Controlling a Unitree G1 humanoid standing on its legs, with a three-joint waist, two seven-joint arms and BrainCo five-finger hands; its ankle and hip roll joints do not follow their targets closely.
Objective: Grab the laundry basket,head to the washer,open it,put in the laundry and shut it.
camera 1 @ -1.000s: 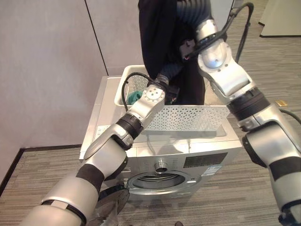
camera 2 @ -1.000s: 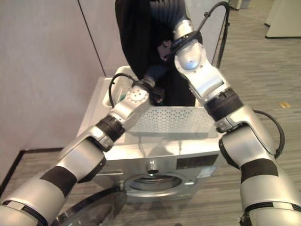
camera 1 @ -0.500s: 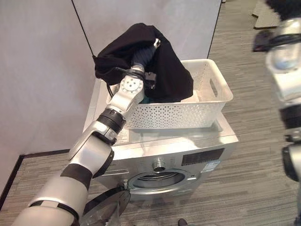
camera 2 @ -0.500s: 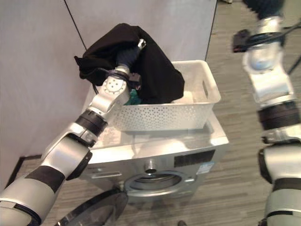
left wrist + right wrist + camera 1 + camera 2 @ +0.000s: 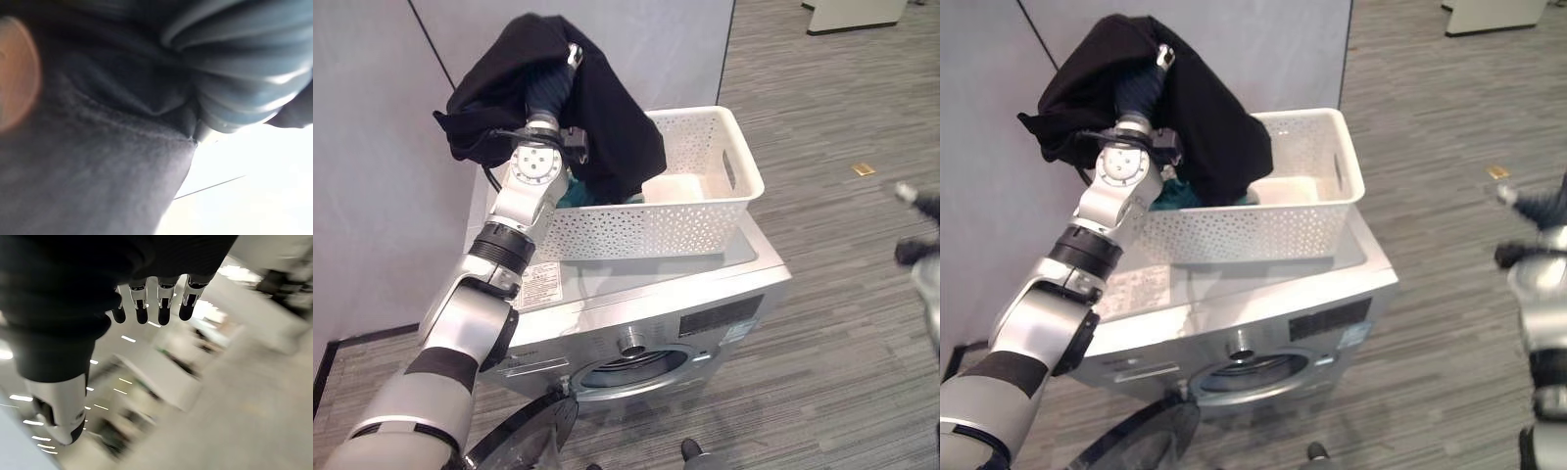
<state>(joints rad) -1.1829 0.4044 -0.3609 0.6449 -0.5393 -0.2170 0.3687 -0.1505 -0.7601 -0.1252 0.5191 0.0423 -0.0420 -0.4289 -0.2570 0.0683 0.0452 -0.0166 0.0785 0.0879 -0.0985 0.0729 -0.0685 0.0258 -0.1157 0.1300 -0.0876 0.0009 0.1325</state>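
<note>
Gone from above the basket [image 5: 705,211], the right arm now shows at the far right, well apart from the washer [image 5: 646,313], and the black garment [image 5: 607,108] hangs off the left hand alone.

Left hand [image 5: 570,54] is buried in the black cloth above the basket's left end, so its fingers cannot be told. Right hand [image 5: 151,301] has straight, spread fingers holding nothing. The white basket stands on top of the washer with teal cloth [image 5: 570,196] inside; the washer door [image 5: 524,441] hangs open below.
</note>
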